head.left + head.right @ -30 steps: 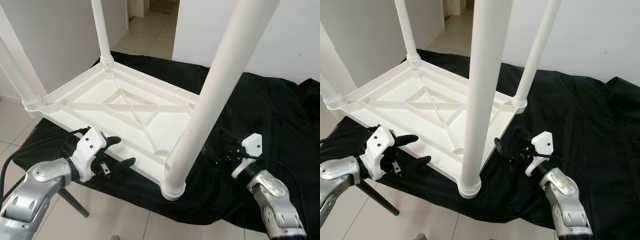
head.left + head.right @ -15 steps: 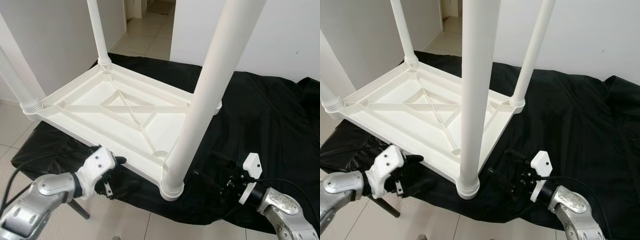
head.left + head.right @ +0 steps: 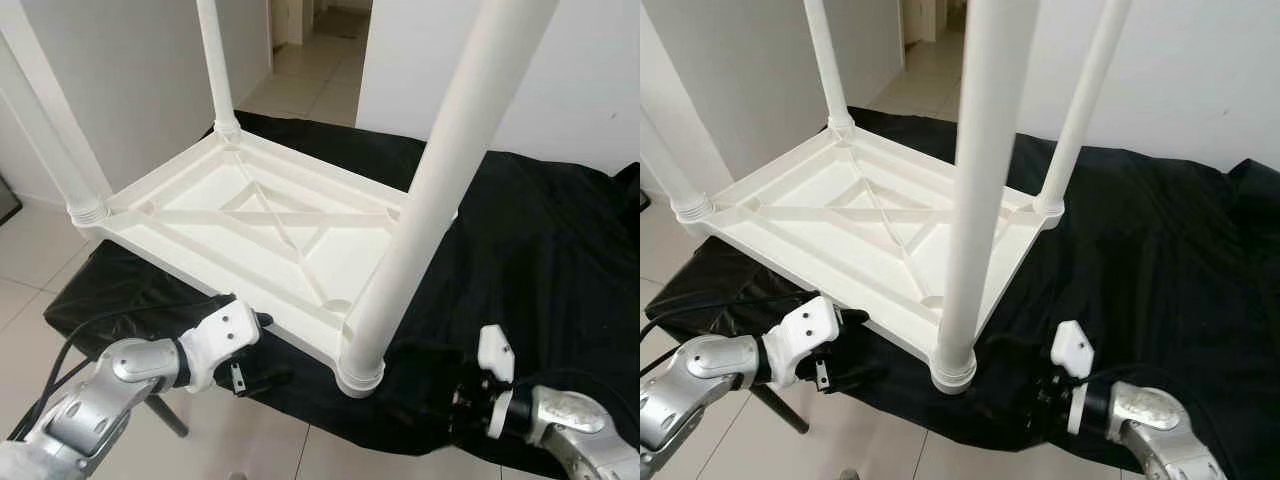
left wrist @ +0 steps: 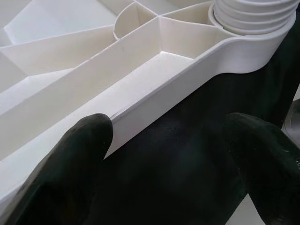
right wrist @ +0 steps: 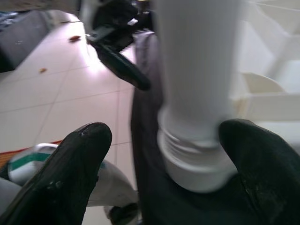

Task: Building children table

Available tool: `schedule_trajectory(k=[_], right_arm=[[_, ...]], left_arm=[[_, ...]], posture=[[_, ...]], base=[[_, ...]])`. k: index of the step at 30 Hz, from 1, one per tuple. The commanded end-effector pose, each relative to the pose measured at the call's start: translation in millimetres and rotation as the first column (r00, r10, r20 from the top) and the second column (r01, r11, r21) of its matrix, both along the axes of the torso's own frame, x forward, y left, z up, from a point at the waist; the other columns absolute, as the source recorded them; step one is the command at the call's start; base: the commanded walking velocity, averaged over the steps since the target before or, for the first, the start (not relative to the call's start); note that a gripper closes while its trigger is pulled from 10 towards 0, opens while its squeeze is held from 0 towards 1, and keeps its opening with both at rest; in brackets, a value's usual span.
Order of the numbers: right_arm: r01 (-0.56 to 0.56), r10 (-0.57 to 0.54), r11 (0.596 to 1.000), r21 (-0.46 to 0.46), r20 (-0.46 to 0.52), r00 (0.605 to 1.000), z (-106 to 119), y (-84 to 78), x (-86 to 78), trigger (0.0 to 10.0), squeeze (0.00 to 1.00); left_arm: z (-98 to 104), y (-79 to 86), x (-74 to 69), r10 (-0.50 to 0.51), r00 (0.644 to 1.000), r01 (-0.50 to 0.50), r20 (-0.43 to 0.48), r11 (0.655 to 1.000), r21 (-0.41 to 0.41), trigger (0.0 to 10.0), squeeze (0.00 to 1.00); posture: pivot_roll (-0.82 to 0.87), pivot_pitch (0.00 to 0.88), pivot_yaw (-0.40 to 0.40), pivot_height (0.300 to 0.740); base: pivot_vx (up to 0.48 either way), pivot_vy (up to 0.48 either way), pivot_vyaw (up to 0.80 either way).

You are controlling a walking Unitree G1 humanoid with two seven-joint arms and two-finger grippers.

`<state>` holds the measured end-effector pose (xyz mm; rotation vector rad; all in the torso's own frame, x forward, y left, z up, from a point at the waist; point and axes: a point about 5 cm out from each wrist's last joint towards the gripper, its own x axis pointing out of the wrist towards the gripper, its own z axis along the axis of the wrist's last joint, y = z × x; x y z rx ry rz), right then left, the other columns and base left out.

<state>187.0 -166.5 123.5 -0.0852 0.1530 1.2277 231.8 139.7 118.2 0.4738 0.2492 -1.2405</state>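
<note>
- lying upside down on black cloth (image 3: 540, 230): table (image 3: 250, 225), four legs up.
- bracketing rim with open left tool (image 3: 250, 370); closing squarely.
- approaching near leg (image 3: 440, 200) with open right tool (image 3: 1040, 405); centring first.

Children's table (image 3: 250, 220): plain white plastic, legs (image 3: 440, 190) white. Cloth (image 3: 540, 240) beneath: solid black. Floor (image 3: 30, 250): pale cream tiles. Walls (image 3: 130, 80): white. Arms (image 3: 110, 380) silver; hand fingers (image 4: 70, 164) black.

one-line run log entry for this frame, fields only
stage: table assembly | table: upside down on black cloth, four legs up | left end effector: open, at near rim | right end effector: open, by near leg
</note>
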Motion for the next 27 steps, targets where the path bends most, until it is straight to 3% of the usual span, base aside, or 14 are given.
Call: schedule_trajectory(k=[1, 8, 10, 17, 18, 19, 20, 21, 22, 25, 27], right_arm=[[-0.07, 0.07, 0.997, 0.025, 0.0, 0.998, 6, 10.3, -0.2, 10.0, 0.0], [-0.049, 0.048, 0.998, 0.032, 0.037, 0.998, 7, 17.7, 11.4, 10.0, 0.0], [0.011, -0.014, 0.999, 0.047, 0.073, 0.997, 8, 22.2, 23.6, 10.0, 0.0], [0.092, -0.101, 0.994, 0.062, 0.144, 0.985, 7, 30.1, 36.7, 10.0, 0.0], [0.141, -0.152, 0.987, 0.074, 0.176, 0.972, 5, 33.5, 42.9, 7.5, 0.0], [0.149, -0.161, 0.986, 0.078, 0.185, 0.969, 5, 34.0, 44.0, 7.5, 0.0], [0.168, -0.18, 0.983, 0.077, 0.186, 0.966, 3, 30.9, 44.5, 1.5, 0.0], [0.168, -0.18, 0.983, 0.077, 0.186, 0.966, 3, 30.9, 44.5, 1.5, 0.0], [0.182, -0.193, 0.98, 0.077, 0.188, 0.963, 2, 28.6, 45.0, 0.0, 0.0], [0.271, -0.279, 0.96, 0.066, 0.198, 0.94, -2, 10.2, 48.7, 0.0, 0.0], [0.271, -0.279, 0.96, 0.066, 0.198, 0.94, -2, 10.2, 48.7, 0.0, 0.0]], left_arm=[[-14, -2.9, -11.5, -0.169, 0.976, 0.175, -0.137, 0.984, 0.038, 10.0, 0.0], [-14, -4.0, -8.2, -0.174, 0.977, 0.179, -0.124, 0.983, 0.037, 10.0, 0.0], [-15, -6.4, -8.3, -0.181, 0.976, 0.187, -0.121, 0.982, 0.036, 10.0, 0.0], [-15, -10.8, -6.7, -0.188, 0.976, 0.193, -0.112, 0.981, 0.032, 10.0, 0.0], [-14, -12.7, -5.5, -0.197, 0.975, 0.201, -0.107, 0.979, 0.028, 10.0, 0.0], [-14, -13.2, -5.1, -0.2, 0.974, 0.204, -0.105, 0.979, 0.027, 10.0, 0.0], [-12, -13.8, -4.9, -0.205, 0.973, 0.208, -0.103, 0.978, 0.023, 10.0, 0.0], [-12, -13.8, -4.9, -0.205, 0.973, 0.208, -0.103, 0.978, 0.023, 10.0, 0.0], [-12, -14.3, -4.7, -0.209, 0.973, 0.212, -0.102, 0.977, 0.02, 10.0, 0.0], [-8, -16.7, -0.7, -0.21, 0.973, 0.211, -0.097, 0.977, -0.001, 10.0, 0.0], [-8, -16.7, -0.7, -0.21, 0.973, 0.211, -0.097, 0.977, -0.001, 10.0, 0.0]], posture=[[-0.01, 0.0, -0.004, 0.74], [0.0, 0.0, -0.007, 0.74], [0.0, 0.0, -0.01, 0.74], [0.0, 0.0, -0.005, 0.74], [0.0, 0.0, -0.001, 0.74], [0.0, 0.0, -0.001, 0.74], [0.0, 0.0, 0.001, 0.74], [0.0, 0.0, 0.001, 0.74], [0.0, 0.0, 0.001, 0.74], [0.0, 0.0, 0.01, 0.74], [0.0, 0.0, 0.01, 0.74]], base=[[0.0, 0.0, 0.0], [0.0, 0.0, 0.0], [0.0, 0.0, 0.0], [0.0, 0.0, 0.0], [0.0, 0.0, 0.0], [0.0, 0.0, 0.0], [0.0, 0.0, 0.0], [0.0, 0.0, 0.0], [0.0, 0.0, 0.0], [0.0, 0.0, 0.0], [0.0, 0.0, 0.0]])
